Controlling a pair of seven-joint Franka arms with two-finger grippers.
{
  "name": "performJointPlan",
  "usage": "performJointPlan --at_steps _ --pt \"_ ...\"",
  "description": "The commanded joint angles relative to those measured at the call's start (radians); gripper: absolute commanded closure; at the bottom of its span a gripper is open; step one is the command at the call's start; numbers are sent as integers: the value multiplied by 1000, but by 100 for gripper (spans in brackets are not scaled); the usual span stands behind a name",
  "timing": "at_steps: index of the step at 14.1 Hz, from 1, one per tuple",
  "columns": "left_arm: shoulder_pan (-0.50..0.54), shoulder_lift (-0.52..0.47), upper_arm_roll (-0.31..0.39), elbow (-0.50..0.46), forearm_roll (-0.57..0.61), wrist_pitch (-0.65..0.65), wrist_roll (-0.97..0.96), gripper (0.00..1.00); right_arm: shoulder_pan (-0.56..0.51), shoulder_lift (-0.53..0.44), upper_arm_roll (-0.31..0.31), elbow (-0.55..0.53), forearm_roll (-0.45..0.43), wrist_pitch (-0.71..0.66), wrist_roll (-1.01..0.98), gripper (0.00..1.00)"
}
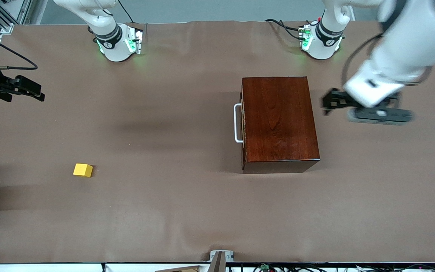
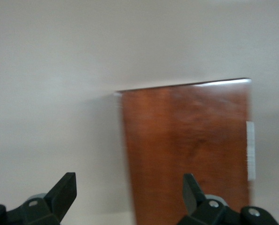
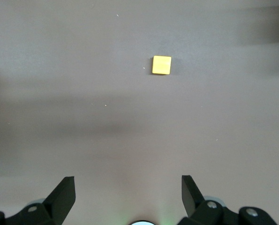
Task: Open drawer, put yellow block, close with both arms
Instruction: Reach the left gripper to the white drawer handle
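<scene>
- Drawer (image 1: 243, 122): fully shut inside the dark box (image 1: 279, 119), white handle (image 1: 236, 123) facing the right arm's end of the desk (image 1: 187, 211). Nothing of the task done yet by the look of it: opening, loading and closing all left.
- Block (image 1: 83, 170): small, yellow, lying loose on the desk toward the right arm's end, well apart from the box and nearer the front camera than it.
- Left pincer (image 1: 329, 101): up in the air just beside the box, at the end away from the handle, over bare desk toward the left arm's end; fingers (image 2: 64, 191) spread wide, holding nothing. Wrist view looking down on the box top.
- Right pincer (image 1: 32, 90): at the right arm's end of the desk, over bare cloth, open and empty; block plainly seen in its wrist view, some way off.
- Obstacles: none between block and drawer front; handle clear to reach. Only cables (image 1: 289, 28) near the arm bases, far from the work.
- Likely next: pulling the handle, probably while bracing the box.
</scene>
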Motion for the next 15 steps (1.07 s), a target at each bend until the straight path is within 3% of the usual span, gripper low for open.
performJointPlan --at_steps 1,6,11,15 --pt "-90 64 -16 68 -29 -8 -165 0 -8 -3 11 -2 -14 -3 13 0" --pt "-321 253 -7 225 -25 3 -457 0 -8 -3 11 -2 -14 -3 13 0" --pt "-449 414 2 235 3 124 -563 0 -8 -3 11 -2 -14 -2 13 0" --pt "-491 486 7 232 127 141 -562 0 -7 -3 11 -2 -14 -2 13 0"
